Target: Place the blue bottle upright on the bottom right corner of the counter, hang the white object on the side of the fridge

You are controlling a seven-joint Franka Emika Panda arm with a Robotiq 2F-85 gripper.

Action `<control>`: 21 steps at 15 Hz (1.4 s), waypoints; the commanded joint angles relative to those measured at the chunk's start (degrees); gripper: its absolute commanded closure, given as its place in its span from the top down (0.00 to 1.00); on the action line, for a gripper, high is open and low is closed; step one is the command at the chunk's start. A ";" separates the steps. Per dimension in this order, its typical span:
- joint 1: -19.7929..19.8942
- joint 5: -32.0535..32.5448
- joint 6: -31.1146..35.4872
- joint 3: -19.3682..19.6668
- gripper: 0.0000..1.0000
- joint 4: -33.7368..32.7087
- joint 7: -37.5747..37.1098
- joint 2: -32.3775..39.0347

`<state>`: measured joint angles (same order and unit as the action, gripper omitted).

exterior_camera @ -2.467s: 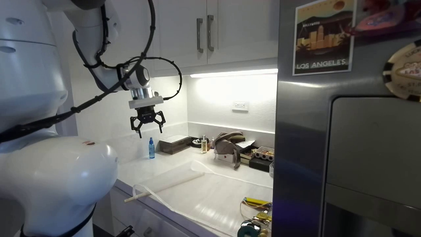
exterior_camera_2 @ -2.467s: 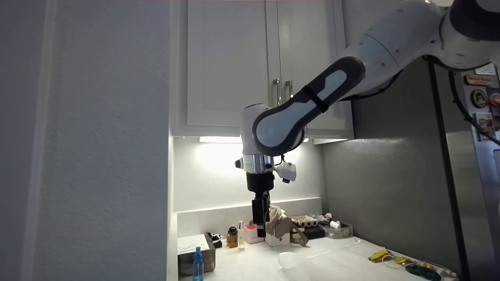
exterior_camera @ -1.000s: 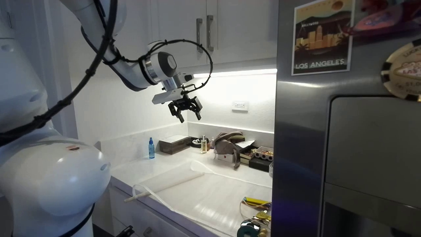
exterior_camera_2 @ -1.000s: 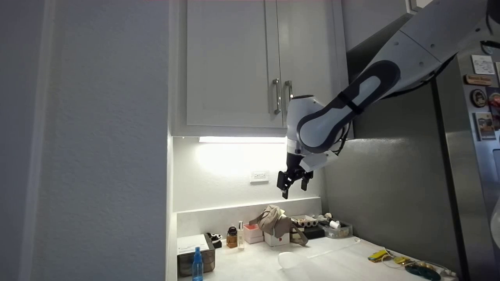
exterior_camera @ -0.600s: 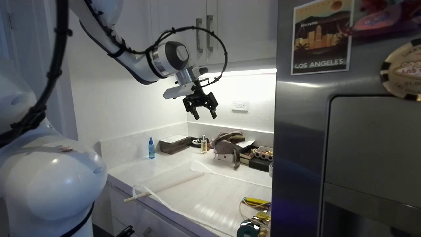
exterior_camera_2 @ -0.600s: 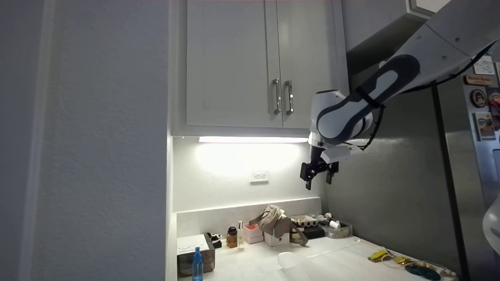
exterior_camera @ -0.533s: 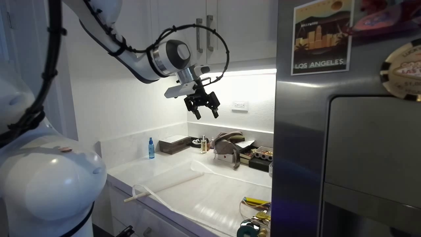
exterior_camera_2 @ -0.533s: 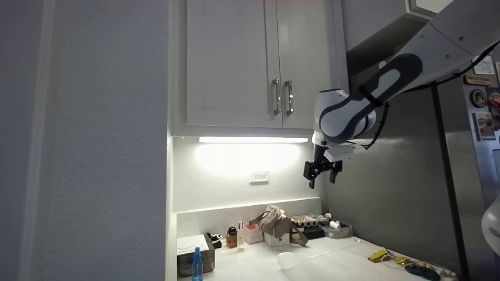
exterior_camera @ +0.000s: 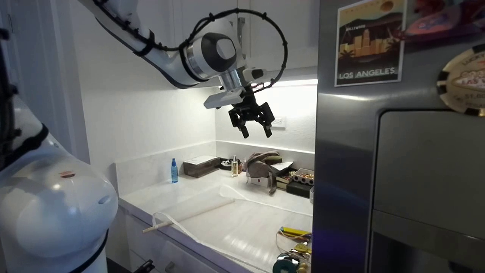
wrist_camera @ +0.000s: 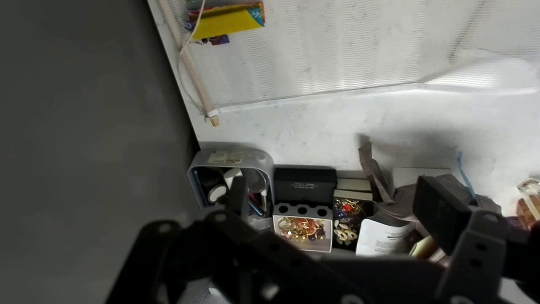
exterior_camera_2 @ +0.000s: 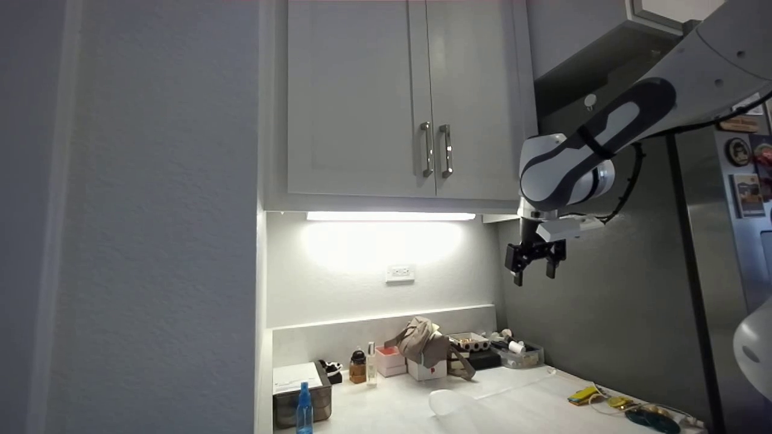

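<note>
the hand [exterior_camera: 257,134], spread and empty, hangs higher than the blue bottle [exterior_camera: 174,172] and white sheet [exterior_camera: 238,223], apart from both.

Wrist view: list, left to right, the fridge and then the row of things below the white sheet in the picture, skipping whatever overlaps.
fridge → open bin → polka-dot tray → brown cloth → amber item, cut off by the right edge

Arm [exterior_camera: 165,62] in from upper left in an exterior view, wrist [exterior_camera: 218,49] bent, tool [exterior_camera: 257,132] near frame center, aimed down, jaws apart.
</note>
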<state>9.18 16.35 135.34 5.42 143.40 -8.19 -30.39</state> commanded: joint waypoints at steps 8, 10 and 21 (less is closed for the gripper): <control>3.71 -1.03 -0.10 4.62 1.00 2.78 6.78 0.86; 4.38 -0.90 0.14 5.36 1.00 3.17 7.11 1.79; 6.84 0.26 6.68 8.37 1.00 5.45 10.30 9.07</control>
<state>14.80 16.42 138.60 13.75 147.89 0.89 -23.24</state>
